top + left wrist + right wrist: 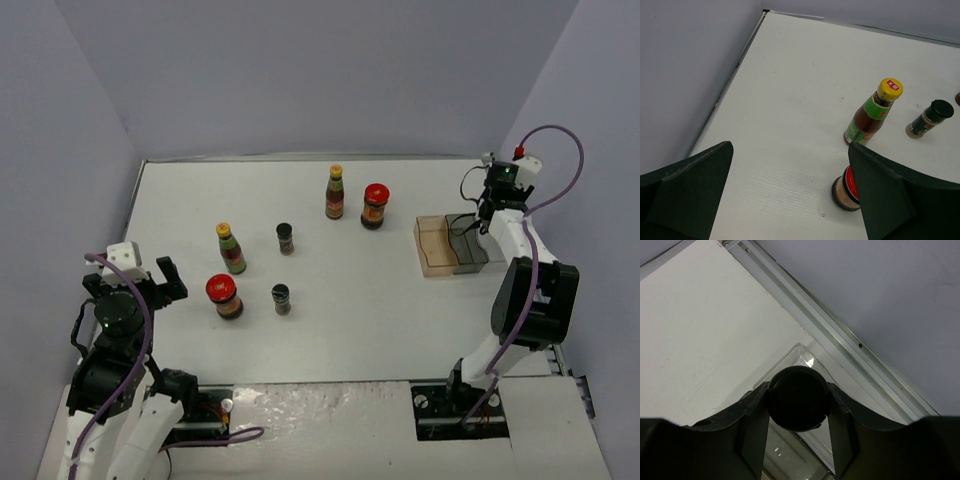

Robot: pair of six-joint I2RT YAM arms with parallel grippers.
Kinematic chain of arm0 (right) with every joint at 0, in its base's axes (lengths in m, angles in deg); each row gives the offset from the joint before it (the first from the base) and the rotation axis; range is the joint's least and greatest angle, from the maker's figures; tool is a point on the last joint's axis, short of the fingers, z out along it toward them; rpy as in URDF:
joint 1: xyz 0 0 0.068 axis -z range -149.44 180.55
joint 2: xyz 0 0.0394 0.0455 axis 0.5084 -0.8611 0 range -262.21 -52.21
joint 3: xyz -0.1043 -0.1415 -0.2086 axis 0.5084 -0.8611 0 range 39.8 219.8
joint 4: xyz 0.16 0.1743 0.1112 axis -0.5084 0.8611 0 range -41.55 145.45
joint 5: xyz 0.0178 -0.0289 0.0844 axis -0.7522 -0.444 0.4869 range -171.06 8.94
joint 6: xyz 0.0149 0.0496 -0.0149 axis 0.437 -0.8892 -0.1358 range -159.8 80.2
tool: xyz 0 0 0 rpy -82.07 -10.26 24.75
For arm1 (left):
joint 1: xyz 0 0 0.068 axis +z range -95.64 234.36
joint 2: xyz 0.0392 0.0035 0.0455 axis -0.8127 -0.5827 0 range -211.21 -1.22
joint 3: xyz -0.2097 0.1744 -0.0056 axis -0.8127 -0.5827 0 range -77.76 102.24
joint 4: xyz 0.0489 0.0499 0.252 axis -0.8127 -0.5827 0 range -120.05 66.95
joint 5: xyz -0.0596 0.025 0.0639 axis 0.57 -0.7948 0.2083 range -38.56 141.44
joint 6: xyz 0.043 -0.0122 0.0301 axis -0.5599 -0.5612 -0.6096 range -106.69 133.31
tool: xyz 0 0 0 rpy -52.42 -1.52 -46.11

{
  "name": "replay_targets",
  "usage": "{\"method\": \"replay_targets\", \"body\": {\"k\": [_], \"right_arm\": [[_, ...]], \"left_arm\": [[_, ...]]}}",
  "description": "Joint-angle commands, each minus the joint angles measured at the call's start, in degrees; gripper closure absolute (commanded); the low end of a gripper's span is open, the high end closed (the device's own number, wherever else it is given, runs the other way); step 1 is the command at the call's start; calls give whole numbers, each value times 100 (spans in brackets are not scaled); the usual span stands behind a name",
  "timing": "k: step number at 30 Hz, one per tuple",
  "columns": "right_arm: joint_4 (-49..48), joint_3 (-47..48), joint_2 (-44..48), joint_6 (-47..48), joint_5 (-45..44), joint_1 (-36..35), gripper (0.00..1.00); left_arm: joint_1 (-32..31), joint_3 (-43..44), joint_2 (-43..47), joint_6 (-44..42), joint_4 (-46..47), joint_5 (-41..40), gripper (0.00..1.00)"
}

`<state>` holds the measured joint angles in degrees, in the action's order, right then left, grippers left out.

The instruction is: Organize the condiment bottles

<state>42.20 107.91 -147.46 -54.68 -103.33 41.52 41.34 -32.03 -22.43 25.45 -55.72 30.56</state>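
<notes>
My right gripper (pixel 500 204) is above the clear tray (pixel 436 250) at the right. In the right wrist view it (pixel 798 405) is shut on a black-capped shaker (pixel 798 396), seen cap-on, over a corner of the tray (pixel 801 351). My left gripper (pixel 166 281) is open and empty, left of a red-lidded jar (pixel 224 296). In the left wrist view its jaws (pixel 790 200) stand wide apart, with that jar (pixel 844 188) partly behind the right finger. On the table stand two yellow-capped bottles (pixel 231 248) (pixel 335 192), a second red-lidded jar (pixel 375 206) and two black-capped shakers (pixel 285 238) (pixel 281 298).
The table is walled on the left, back and right. A metal rail (pixel 840 340) runs along the edge just beyond the tray. In the left wrist view a yellow-capped bottle (pixel 872 112) and a shaker (pixel 930 118) stand beyond the jar.
</notes>
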Motion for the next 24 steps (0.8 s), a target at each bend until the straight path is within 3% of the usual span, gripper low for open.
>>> {"method": "replay_targets", "body": {"k": [1, 19, 24], "right_arm": [[-458, 296, -113, 70, -348, 143, 100], [-1082, 113, -740, 110, 372, 354, 100], [-1174, 25, -779, 203, 480, 354, 92]], "left_arm": [[-37, 94, -76, -46, 375, -65, 3], [-43, 95, -129, -63, 350, -74, 3], [-43, 95, -129, -63, 367, -49, 3]]}}
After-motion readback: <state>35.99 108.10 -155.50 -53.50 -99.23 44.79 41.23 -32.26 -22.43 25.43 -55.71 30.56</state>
